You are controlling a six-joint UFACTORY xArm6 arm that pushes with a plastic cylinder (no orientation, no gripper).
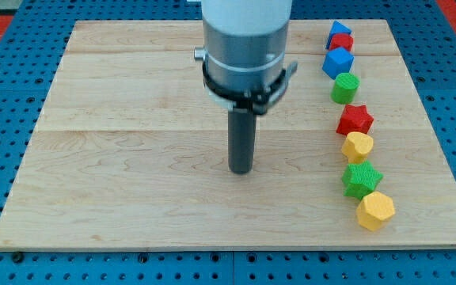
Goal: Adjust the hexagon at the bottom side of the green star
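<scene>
A green star (361, 179) lies near the board's right edge, low in the view. A yellow hexagon (375, 210) sits just below it and slightly to the right, touching or almost touching it. My tip (241, 169) rests on the board near its middle, well to the left of both blocks and apart from all blocks.
A column of blocks runs up the right side: a yellow block (358, 146), a red star (355, 119), a green cylinder (344, 87), a blue block (338, 62), a red block (343, 43), a blue block (337, 31). The wooden board (133, 158) lies on a blue pegboard.
</scene>
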